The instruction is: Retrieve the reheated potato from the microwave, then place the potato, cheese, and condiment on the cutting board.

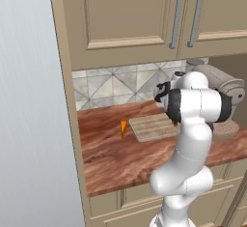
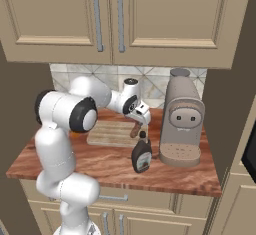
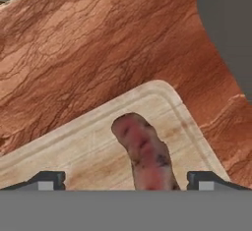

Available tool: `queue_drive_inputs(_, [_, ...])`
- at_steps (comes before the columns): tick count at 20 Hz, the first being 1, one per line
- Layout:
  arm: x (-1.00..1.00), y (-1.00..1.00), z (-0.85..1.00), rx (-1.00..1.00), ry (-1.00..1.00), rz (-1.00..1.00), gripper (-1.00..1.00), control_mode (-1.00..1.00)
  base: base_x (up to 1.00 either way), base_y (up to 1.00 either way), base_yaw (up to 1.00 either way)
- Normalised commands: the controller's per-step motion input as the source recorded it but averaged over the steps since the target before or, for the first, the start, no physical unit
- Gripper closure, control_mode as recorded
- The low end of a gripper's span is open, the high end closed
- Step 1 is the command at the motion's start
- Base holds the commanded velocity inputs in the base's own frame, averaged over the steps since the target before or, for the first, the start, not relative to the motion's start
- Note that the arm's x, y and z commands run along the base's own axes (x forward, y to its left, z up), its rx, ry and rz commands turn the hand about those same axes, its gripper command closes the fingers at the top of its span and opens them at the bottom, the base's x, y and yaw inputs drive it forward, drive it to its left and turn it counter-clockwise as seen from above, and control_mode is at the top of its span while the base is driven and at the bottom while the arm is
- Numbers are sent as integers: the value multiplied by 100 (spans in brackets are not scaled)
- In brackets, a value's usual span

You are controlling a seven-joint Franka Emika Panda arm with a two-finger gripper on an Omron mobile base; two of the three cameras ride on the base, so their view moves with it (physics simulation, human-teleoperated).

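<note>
Above the cutting board [image 3: 93, 146], the down-tilted pincer [image 3: 125, 181] is open over the potato [image 3: 145, 156].

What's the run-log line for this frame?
phase: place potato | tool: open above potato on cutting board | cheese: on counter beside board | condiment: on counter by coffee machine

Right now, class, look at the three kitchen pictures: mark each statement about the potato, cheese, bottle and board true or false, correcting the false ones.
1. The reddish-brown oblong potato lies below the open gripper fingers on the light wooden cutting board. True.
2. The bright orange cheese wedge lies on the board. False: it stands on the reddish-brown countertop beside it.
3. The dark brown condiment bottle stands before the beige coffee machine. True.
4. The upper cabinet doors are open. False: closed.
</note>
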Motion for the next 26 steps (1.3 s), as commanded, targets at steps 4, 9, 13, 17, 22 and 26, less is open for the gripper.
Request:
queue_drive_inputs(4, [-37,0,20,0,-9,0,-100,-100,0,0,0])
queue_drive_inputs(9, [-36,13,25,0,-11,0,-100,-100,0,0,0])
queue_drive_inputs(13, [-28,20,38,0,-7,0,-100,-100,0,0,0])
queue_drive_inputs(17, [-40,9,43,-3,-1,0,-100,-100,0,0,0])
queue_drive_inputs(22, [-52,10,39,-8,-2,0,-100,-100,0,0,0])
queue_drive_inputs(26, [-55,14,37,-7,0,-4,-100,-100,0,0,0])
